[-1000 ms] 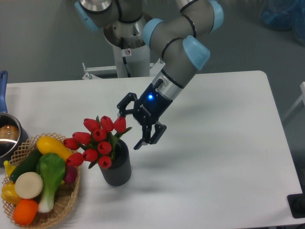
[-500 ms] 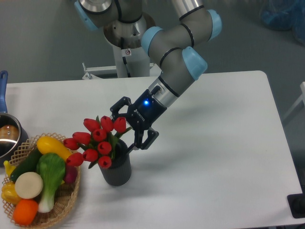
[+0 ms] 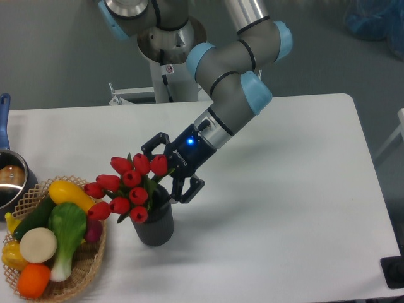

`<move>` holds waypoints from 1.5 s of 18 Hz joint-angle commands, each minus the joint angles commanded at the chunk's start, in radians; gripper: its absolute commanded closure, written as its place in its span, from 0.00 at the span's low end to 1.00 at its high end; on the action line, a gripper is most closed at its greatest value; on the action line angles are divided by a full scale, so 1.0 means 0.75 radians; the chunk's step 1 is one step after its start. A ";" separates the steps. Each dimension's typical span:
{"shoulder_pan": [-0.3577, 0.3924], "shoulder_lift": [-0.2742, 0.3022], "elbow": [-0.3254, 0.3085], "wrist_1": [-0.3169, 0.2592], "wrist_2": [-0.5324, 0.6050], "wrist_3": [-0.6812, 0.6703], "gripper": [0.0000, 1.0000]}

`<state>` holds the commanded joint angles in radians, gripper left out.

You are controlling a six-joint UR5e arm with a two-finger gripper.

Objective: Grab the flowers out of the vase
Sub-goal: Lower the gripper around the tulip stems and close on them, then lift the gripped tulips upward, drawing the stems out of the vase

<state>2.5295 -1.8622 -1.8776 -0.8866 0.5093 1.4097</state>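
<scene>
The flowers [image 3: 129, 186], red tulip buds with green leaves, stand in the dark ribbed vase [image 3: 154, 224] at the table's front left. My gripper [image 3: 161, 169] comes in from the right, tilted down to the left, and is open. Its upper finger lies behind the top right bud and its lower finger sits by the vase rim. The stems below the leaves are hidden inside the vase. I cannot tell whether a finger touches the bunch.
A wicker basket [image 3: 88, 270] of vegetables sits just left of the vase, nearly touching the flowers. A steel pot [image 3: 11, 180] with a blue handle is at the left edge. The robot base [image 3: 167, 57] stands behind the table.
The gripper has moved left and slightly down, from beside the bunch to right against its upper right side. It stays open. Flowers and vase have not moved.
</scene>
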 joint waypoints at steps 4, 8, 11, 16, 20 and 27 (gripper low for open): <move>-0.027 -0.033 0.018 0.012 0.000 0.004 0.00; -0.041 -0.045 0.018 0.027 -0.016 0.004 0.00; -0.039 -0.045 0.025 0.025 -0.078 0.006 0.00; -0.035 -0.045 0.023 0.027 -0.080 0.010 0.18; -0.033 -0.043 0.008 0.027 -0.080 0.010 0.49; -0.012 -0.043 0.010 0.027 -0.082 0.002 0.75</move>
<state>2.5203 -1.8945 -1.8699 -0.8667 0.4479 1.4113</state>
